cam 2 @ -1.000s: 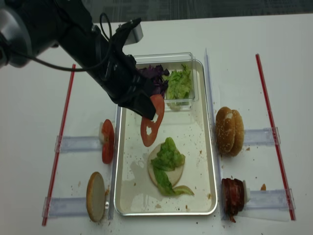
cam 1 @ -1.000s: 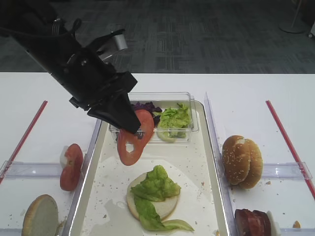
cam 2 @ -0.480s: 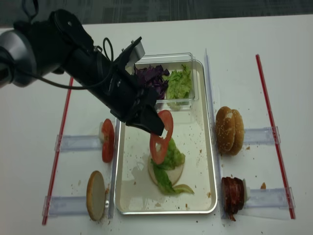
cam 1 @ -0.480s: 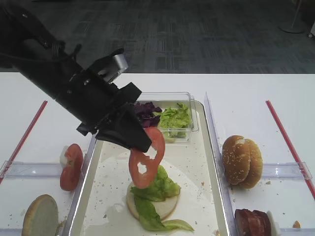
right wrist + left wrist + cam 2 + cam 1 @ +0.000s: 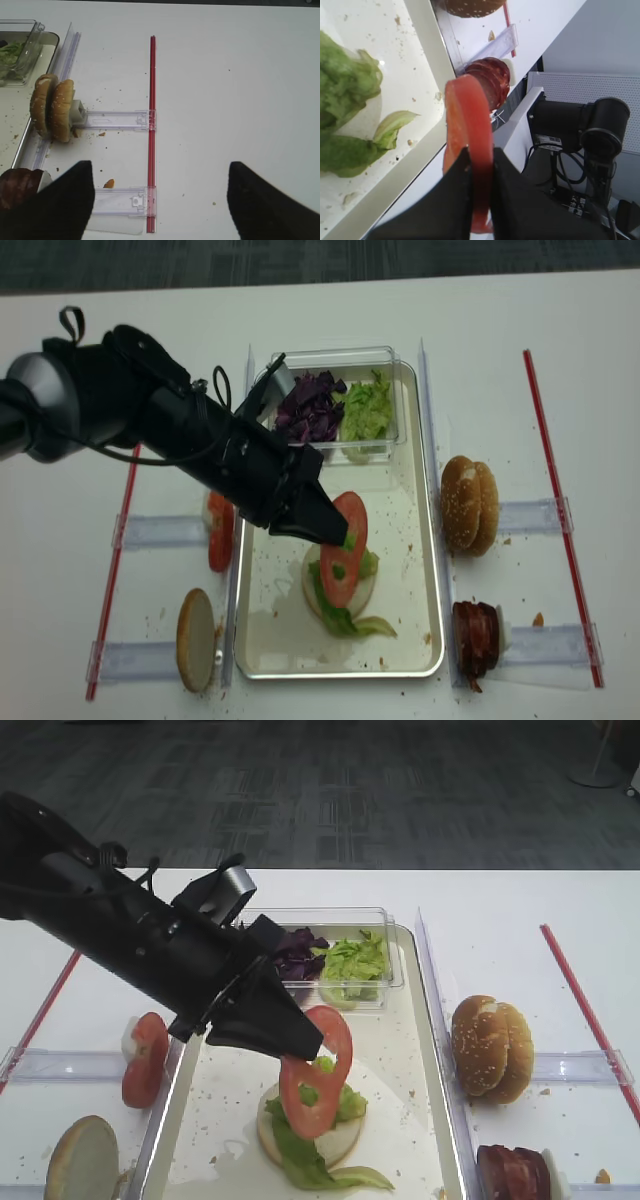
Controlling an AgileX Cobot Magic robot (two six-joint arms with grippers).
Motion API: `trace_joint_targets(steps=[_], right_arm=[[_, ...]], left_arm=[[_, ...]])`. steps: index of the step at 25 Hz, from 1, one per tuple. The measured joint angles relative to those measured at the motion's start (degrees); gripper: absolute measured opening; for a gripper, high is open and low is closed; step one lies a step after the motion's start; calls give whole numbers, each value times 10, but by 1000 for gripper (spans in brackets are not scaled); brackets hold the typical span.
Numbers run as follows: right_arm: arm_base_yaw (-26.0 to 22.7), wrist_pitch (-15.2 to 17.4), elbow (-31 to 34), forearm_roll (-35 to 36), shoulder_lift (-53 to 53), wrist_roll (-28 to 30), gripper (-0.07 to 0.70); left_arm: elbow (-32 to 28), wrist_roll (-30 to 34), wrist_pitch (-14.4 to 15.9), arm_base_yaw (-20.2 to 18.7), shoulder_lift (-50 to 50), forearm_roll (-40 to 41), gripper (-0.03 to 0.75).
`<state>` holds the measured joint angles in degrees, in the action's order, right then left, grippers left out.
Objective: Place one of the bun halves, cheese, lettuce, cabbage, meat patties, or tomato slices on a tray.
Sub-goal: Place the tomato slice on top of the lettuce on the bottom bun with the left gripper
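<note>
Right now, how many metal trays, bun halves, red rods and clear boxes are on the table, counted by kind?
Tray: 1
Bun halves: 4 (one in the tray, one at the left, two at the right)
Red rods: 2
Clear box: 1
Total: 8

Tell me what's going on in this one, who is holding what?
The left gripper is shut on a tomato slice, which hangs on edge over the lettuce lying on a bun half in the tray. The slice has not been laid down yet. The right gripper is open over the bare table to the right, holding nothing. More tomato slices and buns stand in racks on either side of the tray.
</note>
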<state>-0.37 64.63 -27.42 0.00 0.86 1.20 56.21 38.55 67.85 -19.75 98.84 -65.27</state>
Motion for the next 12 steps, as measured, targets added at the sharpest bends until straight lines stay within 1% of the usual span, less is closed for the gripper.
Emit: trace_joint_targets(steps=[6, 12], right_arm=[[0, 0, 0, 0, 0, 0, 571], [0, 0, 0, 0, 0, 0, 571]], left_arm=[[-28, 46, -7, 0, 48, -47, 45], [-29, 68, -10, 0, 87, -68, 45]])
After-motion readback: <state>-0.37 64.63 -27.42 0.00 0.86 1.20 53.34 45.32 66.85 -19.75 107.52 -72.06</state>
